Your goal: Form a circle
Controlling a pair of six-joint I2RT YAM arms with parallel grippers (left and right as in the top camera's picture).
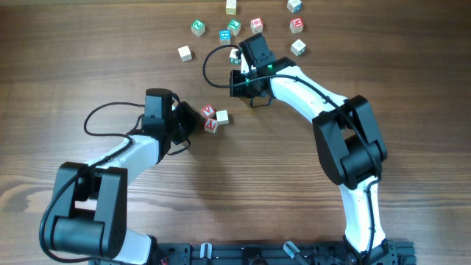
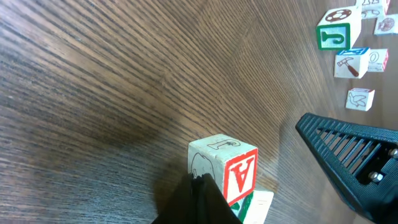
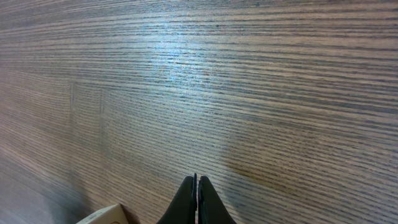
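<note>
Overhead: the left gripper, fingers together, sits just left of the circle, a tight group of three cubes. The right gripper is farther off, up among the loose cubes.

Left wrist: the closed tips are just short of the red A cube, which lies straight ahead.

Right wrist: the right gripper is pressed together over the bare table. A corner of the group is in view.

White arm links, black joints, cables.
</note>
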